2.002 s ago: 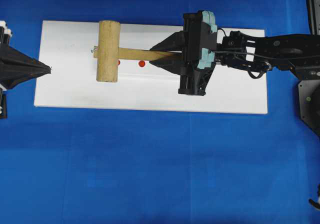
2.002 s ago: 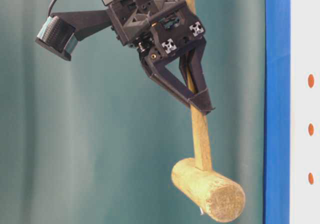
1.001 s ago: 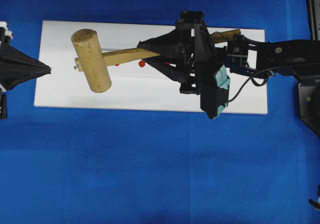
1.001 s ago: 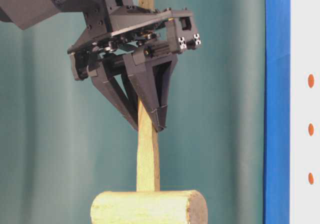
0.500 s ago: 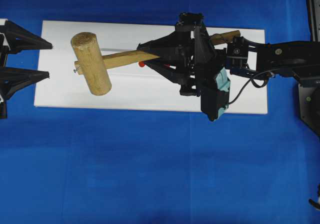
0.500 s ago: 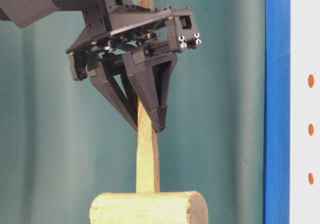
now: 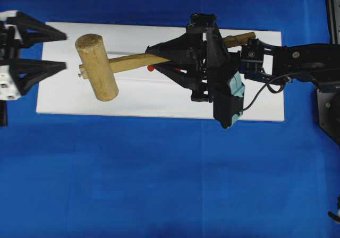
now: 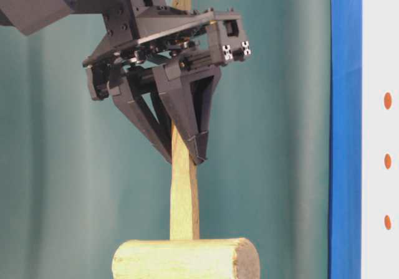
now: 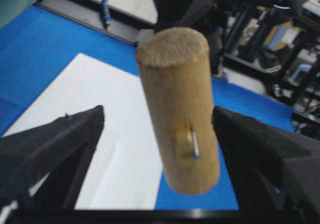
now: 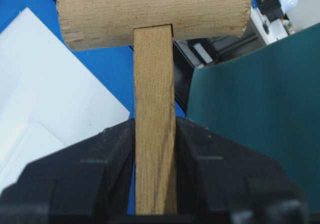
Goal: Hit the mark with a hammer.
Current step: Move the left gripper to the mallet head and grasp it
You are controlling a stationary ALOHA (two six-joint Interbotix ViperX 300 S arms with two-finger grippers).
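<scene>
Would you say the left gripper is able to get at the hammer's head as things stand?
Probably yes. The left gripper stands open just beside the hammer head, and in the left wrist view the head sits between its fingers with nothing in the way. The right gripper grips only the handle, farther back.

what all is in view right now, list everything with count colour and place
hammer: one, light wood, held above the left half of the board, head toward the left gripper
white board: one, white, flat on the blue surface, upper middle of the overhead view
red dots: three showing in the table-level view, one showing beside the handle from overhead, on the board
blue surface: one, blue, under everything
green backdrop: one, dark green, behind the hammer in the table-level view
right gripper: one, black, shut on the hammer handle
left gripper: one, black, open at the board's left end, a finger either side of the hammer head in the left wrist view, not touching it
</scene>
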